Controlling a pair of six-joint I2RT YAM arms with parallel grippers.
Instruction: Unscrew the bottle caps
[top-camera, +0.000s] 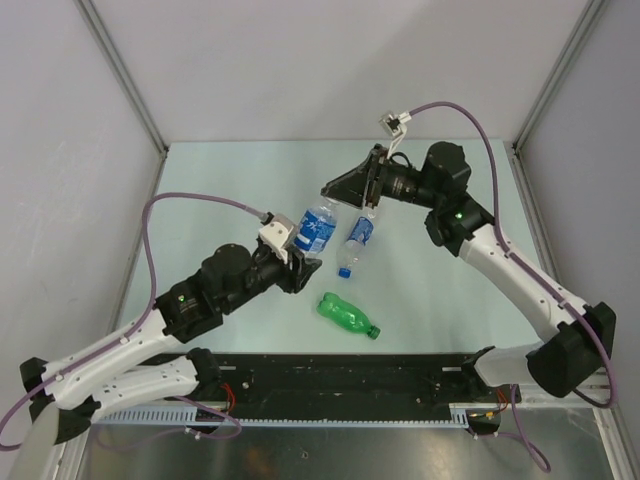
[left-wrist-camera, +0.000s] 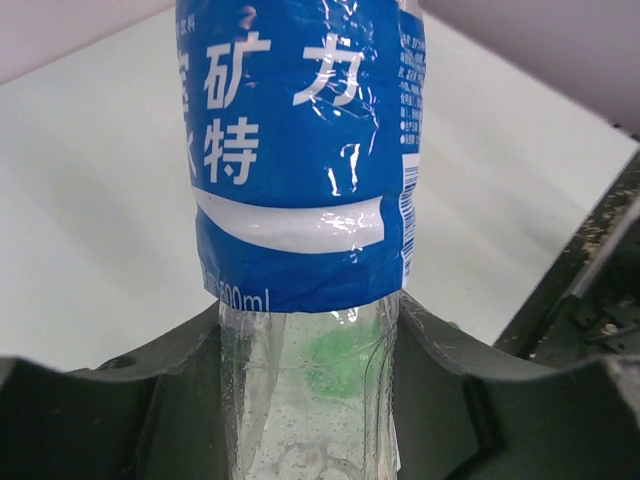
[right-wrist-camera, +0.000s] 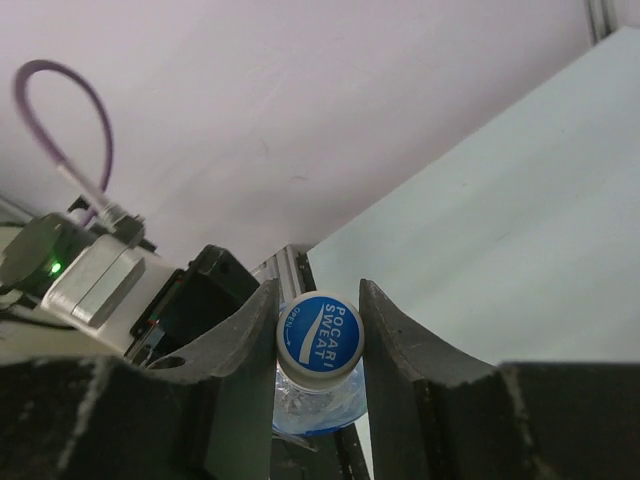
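Observation:
My left gripper (top-camera: 298, 256) (left-wrist-camera: 310, 340) is shut on the clear lower body of a clear bottle with a blue label (top-camera: 316, 229) (left-wrist-camera: 300, 150) and holds it tilted above the table. My right gripper (top-camera: 333, 194) (right-wrist-camera: 320, 298) is shut on that bottle's blue cap (right-wrist-camera: 320, 335), which fills the gap between the fingers. A second blue-labelled clear bottle (top-camera: 357, 236) lies on the table, its blue cap (top-camera: 345, 271) toward me. The all-green bottle (top-camera: 345, 313) lies nearer, its green cap (top-camera: 373, 331) pointing right.
The pale green table (top-camera: 220, 190) is framed by grey walls and metal posts. A black rail (top-camera: 340, 375) runs along the near edge between the arm bases. Purple cables loop over both arms.

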